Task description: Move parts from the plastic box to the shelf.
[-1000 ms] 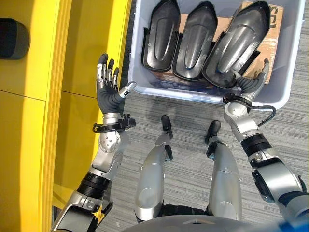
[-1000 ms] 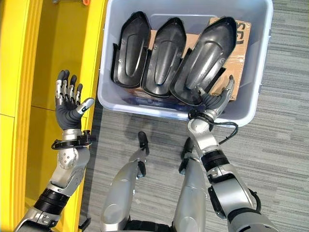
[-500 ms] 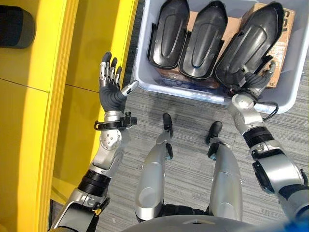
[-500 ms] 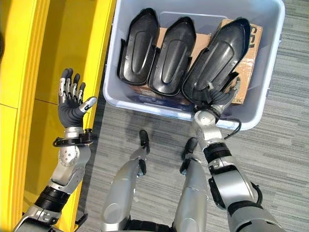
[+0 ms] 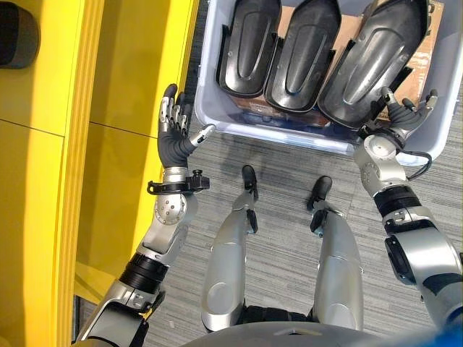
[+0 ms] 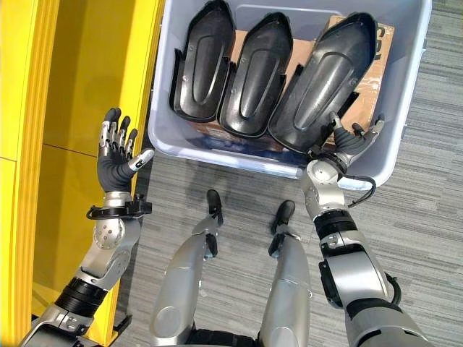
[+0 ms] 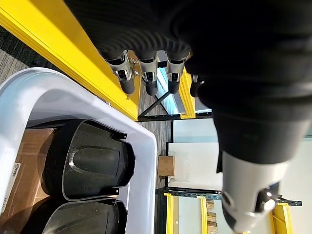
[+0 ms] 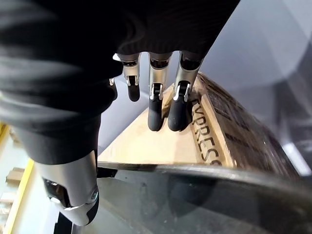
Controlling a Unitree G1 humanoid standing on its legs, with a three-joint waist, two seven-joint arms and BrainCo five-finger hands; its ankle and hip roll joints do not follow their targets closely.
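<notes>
3 dark moulded parts are lying side by side in the plastic box [image 6: 405, 108], leaning on a cardboard carton [image 6: 367, 94] beneath them: a left part [image 6: 201, 61], a middle part [image 6: 255, 76] and a larger right part [image 6: 322, 83]. A similar dark part is already on the yellow shelf [image 5: 126, 108], which is standing just beside the box on the robot's left.

The right hand [image 6: 353, 141] is hovering at the near end of the right part, fingers spread wide and holding nothing; in the right wrist view its fingers [image 8: 156, 105] are reaching straight past the part's glossy edge toward the carton. The left hand [image 5: 173, 134] is waiting between shelf and box, palm facing the box, fingers straight and empty.

Each part is looking like a thin, rigid plastic shell: probably light for its length, stiff enough to keep its shape, but smooth and curved on the domed face, so fingers are likely to slide there. The raised rim and the angular flanges along the sides are offering the better hold. Because the shell is long, gripping 1 end alone is likely to let it swing; taking it by the rim near mid-length, or steadying the far end with the left hand, seems safer. The shells are touching each other, so lifting 1 may be dragging its neighbour.
</notes>
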